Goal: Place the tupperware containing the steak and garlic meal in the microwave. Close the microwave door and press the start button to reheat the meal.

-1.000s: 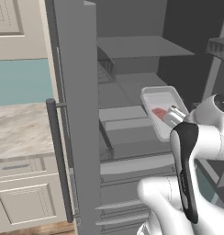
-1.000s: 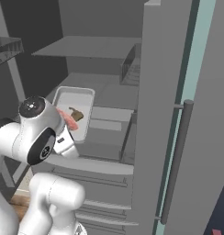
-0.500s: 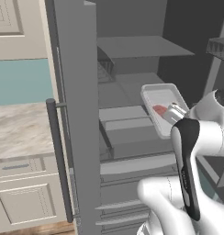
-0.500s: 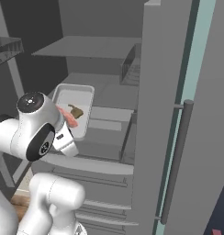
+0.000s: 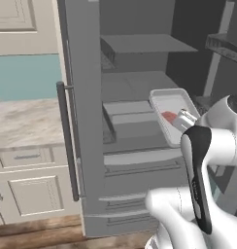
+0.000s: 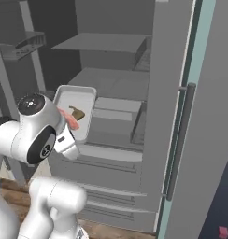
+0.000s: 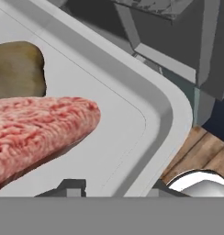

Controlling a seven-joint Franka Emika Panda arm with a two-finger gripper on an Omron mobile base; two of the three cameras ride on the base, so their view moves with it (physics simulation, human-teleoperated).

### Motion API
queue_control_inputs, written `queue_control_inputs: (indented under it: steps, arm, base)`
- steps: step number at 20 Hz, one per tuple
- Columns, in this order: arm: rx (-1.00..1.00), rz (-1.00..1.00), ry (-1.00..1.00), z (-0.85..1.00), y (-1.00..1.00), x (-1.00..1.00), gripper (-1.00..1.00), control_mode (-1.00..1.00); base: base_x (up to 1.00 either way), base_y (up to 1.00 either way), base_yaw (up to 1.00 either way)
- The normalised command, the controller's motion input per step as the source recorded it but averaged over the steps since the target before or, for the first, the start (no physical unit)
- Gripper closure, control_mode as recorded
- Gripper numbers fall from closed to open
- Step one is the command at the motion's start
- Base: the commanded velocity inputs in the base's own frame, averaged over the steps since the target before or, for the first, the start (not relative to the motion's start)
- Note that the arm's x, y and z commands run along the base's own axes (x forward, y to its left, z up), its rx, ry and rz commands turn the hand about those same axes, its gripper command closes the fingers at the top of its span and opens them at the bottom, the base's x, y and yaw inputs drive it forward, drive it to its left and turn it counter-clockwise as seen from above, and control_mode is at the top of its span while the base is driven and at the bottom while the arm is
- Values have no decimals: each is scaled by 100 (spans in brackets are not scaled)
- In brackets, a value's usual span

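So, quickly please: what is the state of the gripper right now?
Gripper: closed on the rim of the shallow translucent-white plastic tray, holding it up in front of the open grey fridge.

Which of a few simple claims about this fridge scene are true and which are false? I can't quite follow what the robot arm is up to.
1. The fridge stands open. True.
2. The white tray sits flat on a fridge shelf. False: it is held up in front of the shelves, at the end of the arm.
3. A reddish piece of meat lies in the tray. True.
4. The tray is otherwise empty. False: a small brownish lump lies beside the meat.
5. The floor below is wooden. True.
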Motion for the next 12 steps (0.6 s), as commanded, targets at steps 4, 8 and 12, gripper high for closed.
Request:
queue_control_inputs:
  steps: [4,8,12]
  arm:
    - [0,0,0,0,0,0,100,100]
    - [0,0,0,0,0,0,100,100]
    - [0,0,0,0,0,0,100,100]
  base:
    - [-74,0,12]
    - [-59,3,19]
    - [-23,16,34]
